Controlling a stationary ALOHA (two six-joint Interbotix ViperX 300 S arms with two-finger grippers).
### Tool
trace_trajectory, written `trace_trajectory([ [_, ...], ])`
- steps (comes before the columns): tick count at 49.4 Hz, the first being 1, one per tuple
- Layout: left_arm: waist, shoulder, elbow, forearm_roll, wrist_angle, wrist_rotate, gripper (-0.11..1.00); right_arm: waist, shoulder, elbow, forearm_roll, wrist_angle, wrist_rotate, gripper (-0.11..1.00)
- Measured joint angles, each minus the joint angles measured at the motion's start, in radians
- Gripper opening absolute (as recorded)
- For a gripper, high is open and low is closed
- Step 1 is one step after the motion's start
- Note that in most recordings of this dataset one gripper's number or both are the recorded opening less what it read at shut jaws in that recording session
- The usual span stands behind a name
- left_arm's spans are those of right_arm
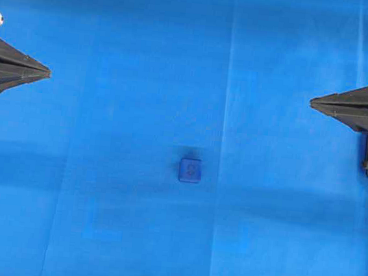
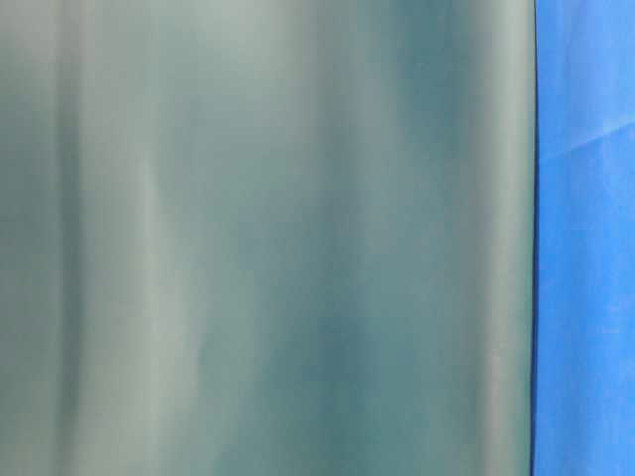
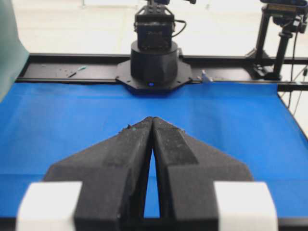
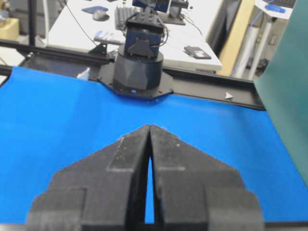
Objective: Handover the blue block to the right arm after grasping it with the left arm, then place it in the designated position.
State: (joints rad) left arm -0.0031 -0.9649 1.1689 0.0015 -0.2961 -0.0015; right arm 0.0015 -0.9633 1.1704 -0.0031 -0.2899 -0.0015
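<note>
The blue block (image 1: 190, 170), a small dark-blue cube with a faint mark on top, lies on the blue cloth (image 1: 120, 119) a little below the middle of the overhead view. My left gripper (image 1: 47, 72) sits at the left edge, shut and empty, tips touching, far from the block. At the right edge my right gripper (image 1: 312, 102) is likewise shut and empty, pointing at the left one. In the left wrist view the left gripper (image 3: 152, 119) shows its tips together over bare cloth. The right gripper (image 4: 149, 127) looks the same in its own view. Neither wrist view shows the block.
A grey-green sheet (image 2: 258, 238) fills most of the table-level view, with a strip of blue cloth (image 2: 585, 238) at its right. Each wrist view faces the opposite arm's black base (image 3: 154, 67) (image 4: 139, 72) beyond the cloth's far edge.
</note>
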Motion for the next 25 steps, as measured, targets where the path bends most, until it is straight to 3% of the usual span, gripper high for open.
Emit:
trace_trajectory([
  [25,0.002,0.000,0.002,0.002,0.023,-0.014,0.00,0.000,0.014,-0.017,-0.002,0.078,0.003,-0.03],
])
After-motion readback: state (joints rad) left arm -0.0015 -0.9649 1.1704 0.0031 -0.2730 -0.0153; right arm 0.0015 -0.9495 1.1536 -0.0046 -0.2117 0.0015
